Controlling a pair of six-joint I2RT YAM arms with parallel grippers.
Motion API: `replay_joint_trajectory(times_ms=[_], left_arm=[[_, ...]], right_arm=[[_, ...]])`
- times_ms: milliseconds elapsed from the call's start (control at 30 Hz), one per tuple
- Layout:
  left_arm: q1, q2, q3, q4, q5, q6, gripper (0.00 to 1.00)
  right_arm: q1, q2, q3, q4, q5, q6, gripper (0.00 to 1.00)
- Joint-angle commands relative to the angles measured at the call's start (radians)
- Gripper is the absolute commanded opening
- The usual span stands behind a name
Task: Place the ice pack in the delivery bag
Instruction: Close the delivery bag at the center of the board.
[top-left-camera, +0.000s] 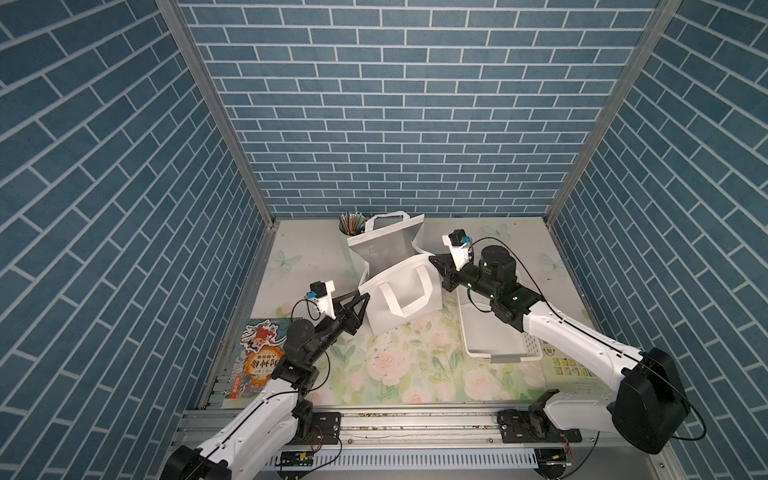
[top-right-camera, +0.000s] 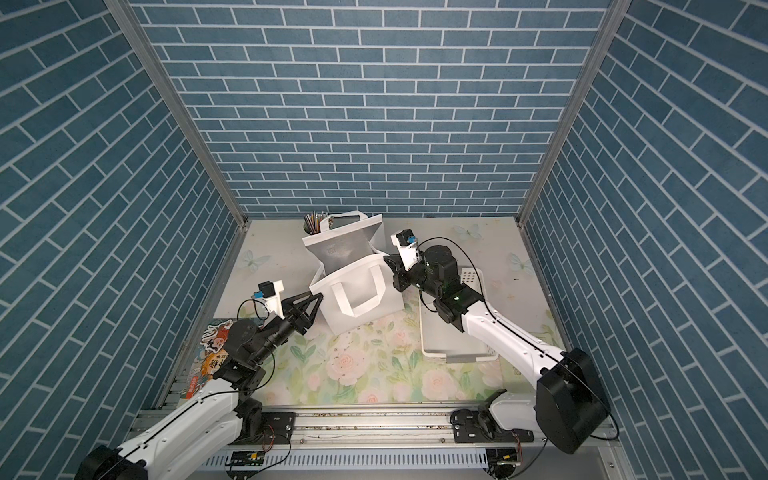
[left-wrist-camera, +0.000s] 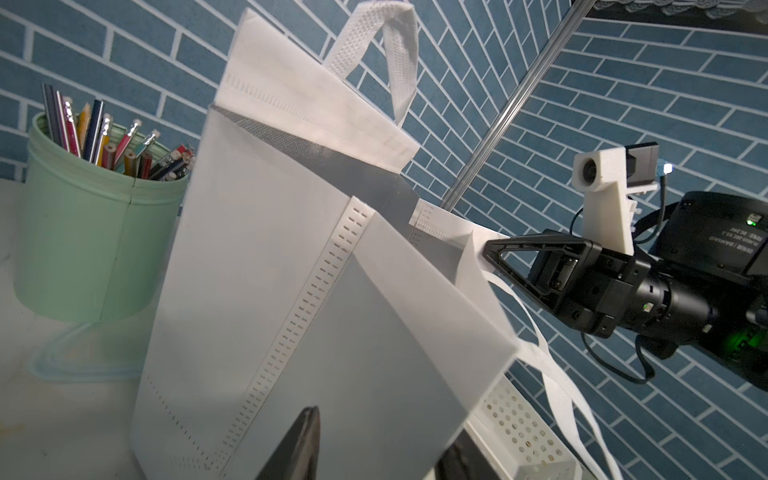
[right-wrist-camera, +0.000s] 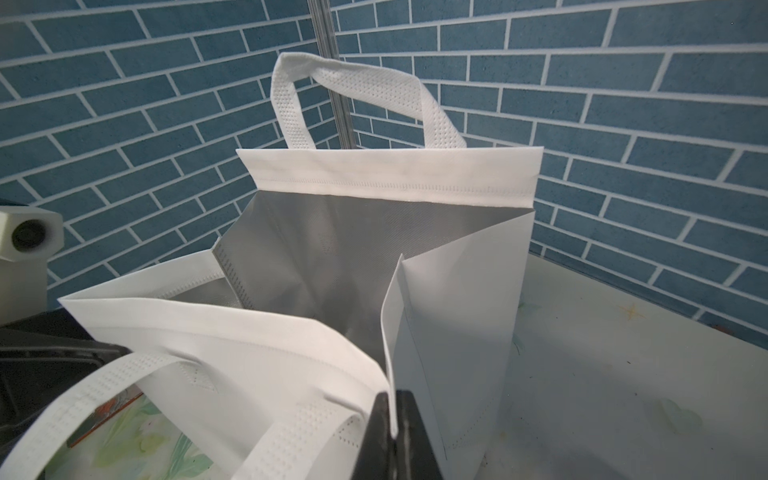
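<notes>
The delivery bag (top-left-camera: 399, 286) (top-right-camera: 357, 291) stands upright and open mid-table in both top views, white with silver lining (right-wrist-camera: 332, 249) and loop handles. My right gripper (top-left-camera: 432, 259) (right-wrist-camera: 392, 399) is shut on the bag's rim at its front right corner. A thin edge of white fabric is pinched between its pads. My left gripper (top-left-camera: 365, 299) (left-wrist-camera: 382, 428) is at the bag's front left corner. Its jaws stand apart, with the bag's corner panel (left-wrist-camera: 291, 270) between them. The ice pack is not in view.
A green cup of pencils (top-left-camera: 352, 226) (left-wrist-camera: 95, 232) stands right behind the bag's left side. A white perforated basket (top-left-camera: 494, 332) lies under the right arm. A picture book (top-left-camera: 257, 357) lies at the front left, under the left arm.
</notes>
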Motion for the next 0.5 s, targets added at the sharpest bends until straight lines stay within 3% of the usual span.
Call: replay_joint_trajectory(times_ms=[0, 100, 200, 467], left_arm=[[-0.009, 0.016, 0.018, 0.068, 0.023, -0.024, 0.40], [-0.018, 0.012, 0.016, 0.072, 0.014, -0.033, 0.26], [-0.026, 0.012, 0.017, 0.080, 0.006, -0.051, 0.17], [-0.050, 0.017, 0.033, 0.057, -0.016, -0.067, 0.05]], right_arm=[[-0.003, 0.013, 0.046, -0.069, 0.057, 0.071, 0.00], [-0.003, 0.005, 0.057, -0.117, 0.089, 0.116, 0.02], [-0.003, -0.003, 0.068, -0.144, 0.083, 0.161, 0.12], [-0.001, -0.054, 0.082, -0.215, 0.055, 0.281, 0.37]])
